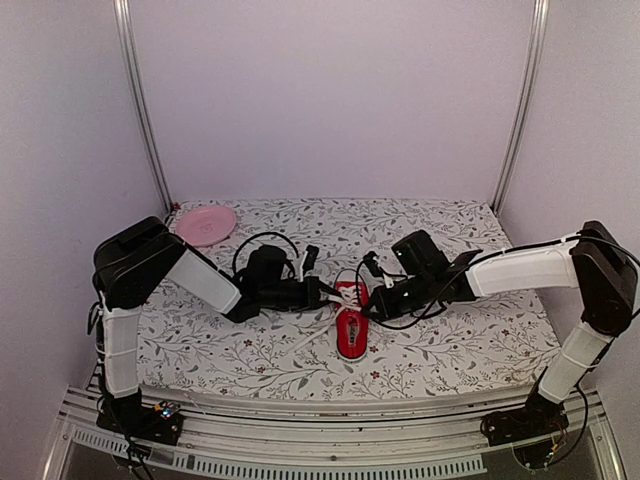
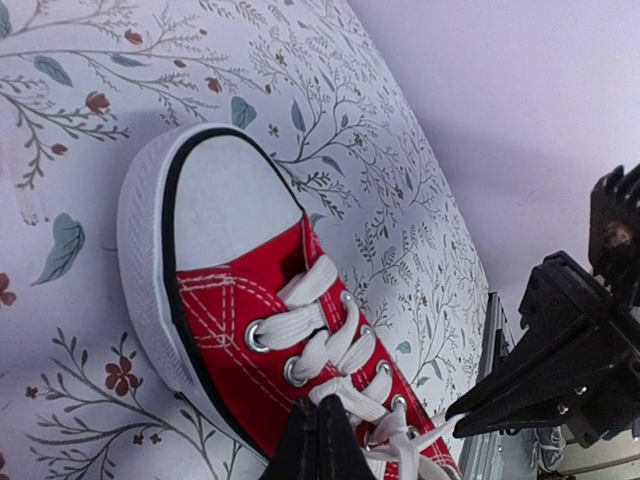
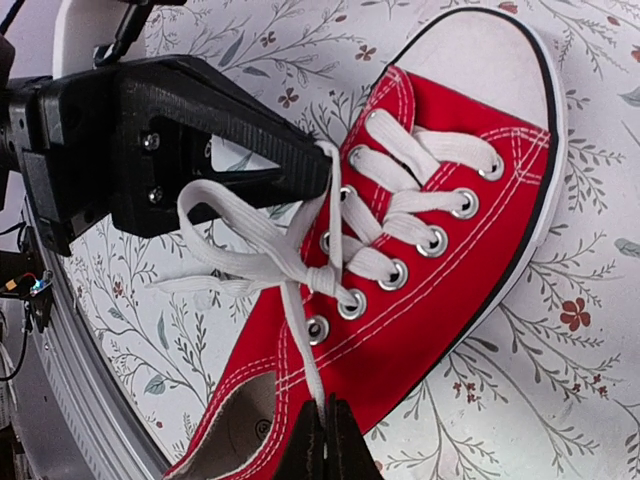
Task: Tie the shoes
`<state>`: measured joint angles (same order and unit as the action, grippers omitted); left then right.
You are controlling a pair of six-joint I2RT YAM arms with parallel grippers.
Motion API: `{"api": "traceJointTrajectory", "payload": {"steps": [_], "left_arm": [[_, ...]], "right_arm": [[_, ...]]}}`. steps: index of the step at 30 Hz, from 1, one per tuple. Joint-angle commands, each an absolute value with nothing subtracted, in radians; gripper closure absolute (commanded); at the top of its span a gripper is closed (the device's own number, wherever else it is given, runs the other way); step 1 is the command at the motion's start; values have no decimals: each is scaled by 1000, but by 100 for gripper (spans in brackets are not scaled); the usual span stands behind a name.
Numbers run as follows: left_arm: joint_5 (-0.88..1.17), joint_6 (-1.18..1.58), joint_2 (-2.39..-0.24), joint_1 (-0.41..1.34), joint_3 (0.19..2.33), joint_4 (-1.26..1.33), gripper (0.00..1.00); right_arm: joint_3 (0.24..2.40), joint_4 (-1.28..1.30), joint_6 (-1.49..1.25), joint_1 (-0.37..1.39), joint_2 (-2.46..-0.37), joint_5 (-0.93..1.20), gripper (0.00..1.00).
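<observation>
The right gripper (image 3: 325,448) is closed. Its two black fingertips pinch a strand of the white lace (image 3: 300,345), which runs up taut from them to a small knot (image 3: 322,277) over the upper eyelets. Opposite it, the left gripper (image 2: 318,442) is also closed. Seen from the right wrist, its tip meets another strand of the same lace rising from the knot, and it appears to pinch that strand. A slack loop (image 3: 235,222) of lace lies out to the side of the knot, beneath the left gripper, and a loose end trails over the cloth.

The red sneaker (image 3: 450,250) stands on its white sole between the two grippers, laced through metal eyelets up from its white toe cap (image 3: 490,60). From above, it sits near the middle of the table's floral cloth (image 1: 450,350), toward the near edge, with an arm reaching in from each side. A pink plate (image 1: 205,223) lies well apart, at the far left corner.

The step in hand looks like drawing the knot tight: the laces are crossed and knotted, but no finished bow shows. The next move likely calls for pulling the two held strands outward, evenly and in opposite directions. Both pinches need to stay firm, the light shoe should not be dragged or tipped, and the slack loop should not slip back through the knot.
</observation>
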<state>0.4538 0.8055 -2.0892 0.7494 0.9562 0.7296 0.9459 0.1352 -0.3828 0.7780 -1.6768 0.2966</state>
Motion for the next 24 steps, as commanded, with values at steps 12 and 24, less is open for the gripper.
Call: {"api": "traceJointTrajectory", "payload": {"steps": [12,24], "left_arm": [[507,716,-2096,732,961,801,100],[516,714,-2088,732,948,821,100]], "right_arm": [[1133,113,-368,763,-1824,273,98],[1183,92,-332,764,-1884,333,98]]}}
